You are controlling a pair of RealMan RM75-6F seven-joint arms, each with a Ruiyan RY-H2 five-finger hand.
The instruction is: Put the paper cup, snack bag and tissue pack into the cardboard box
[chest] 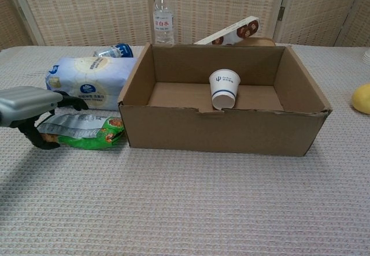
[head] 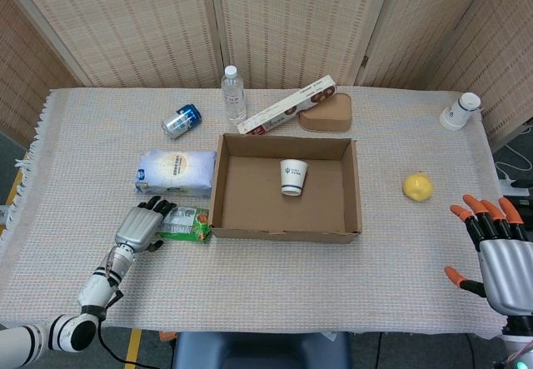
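Left hand [head: 141, 226]: fingers spread over the near left end of the snack bag [head: 185, 223], thumb below the bag's edge in the chest view. Fingertips lie on or just above the bag; a closed grip on it cannot be confirmed from either view. The bag lies flat on the tabletop [head: 266, 294], its far end touching or just beside the outer left wall of the cardboard box [head: 286, 235].

Right hand [head: 498, 248]: open, orange-tipped fingers apart, holding nothing, palm side hidden. It sits at the frame's lower right corner, partly cut off, and does not appear in the chest view.

Tissue pack [head: 176, 172]: directly beyond the left hand's fingertips, past the snack bag, resting on the tabletop against the box's left wall.

Paper cup [head: 292, 177]: inside the box, to the right of the left hand, tilted; whether it stands on its base or leans cannot be settled.

A yellow fruit [head: 417, 186] lies beyond the right hand, well apart from it.
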